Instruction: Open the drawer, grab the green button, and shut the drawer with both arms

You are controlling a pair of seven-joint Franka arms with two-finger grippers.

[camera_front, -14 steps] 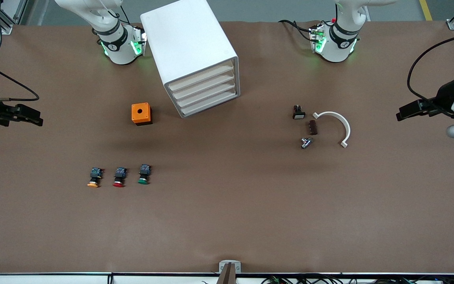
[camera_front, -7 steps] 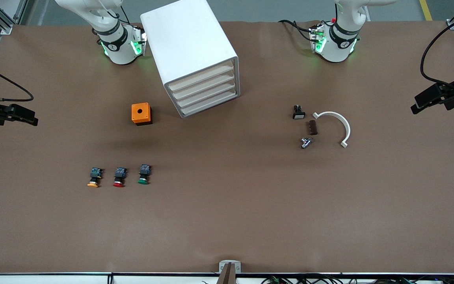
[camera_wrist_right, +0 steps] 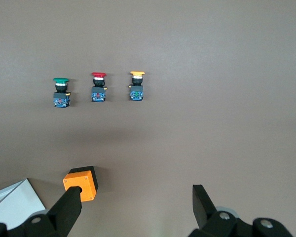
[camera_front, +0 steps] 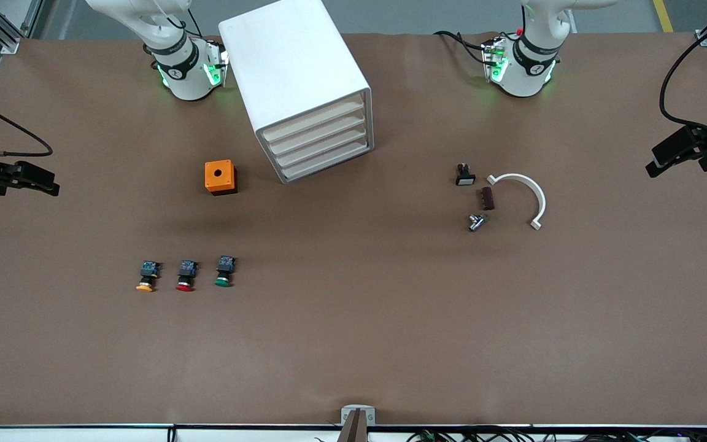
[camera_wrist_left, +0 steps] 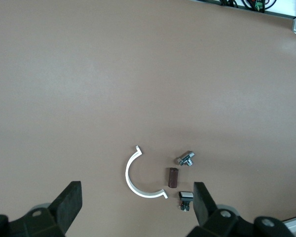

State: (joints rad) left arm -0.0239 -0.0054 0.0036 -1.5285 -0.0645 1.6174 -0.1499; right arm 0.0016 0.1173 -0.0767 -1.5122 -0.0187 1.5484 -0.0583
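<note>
- A white drawer cabinet is set on the brown table between the two arm bases, its front turned at an angle toward the front camera. Four drawer fronts are seen stacked on it, all pushed in, so nothing of their contents can be made out.
- An orange box with a round hole in its top is placed beside the cabinet, toward the right arm's end of the table. The inside of the hole appears dark and cannot be read.
- The button is seen as a small part with a round green cap, a black body and a blue rear block.
- It lies on its side on the table, nearer to the front camera than the orange box. Its long axis runs toward the front camera, cap end nearest that camera, blue block toward the arm bases.
- It is the last in a row of three, just beside a red-capped button, with an orange-capped button next along toward the right arm's end.
- The left hand is held over the left arm's end of the table, fingers spread wide and holding nothing.
- The right hand is held over the right arm's end, likewise wide apart and empty.
</note>
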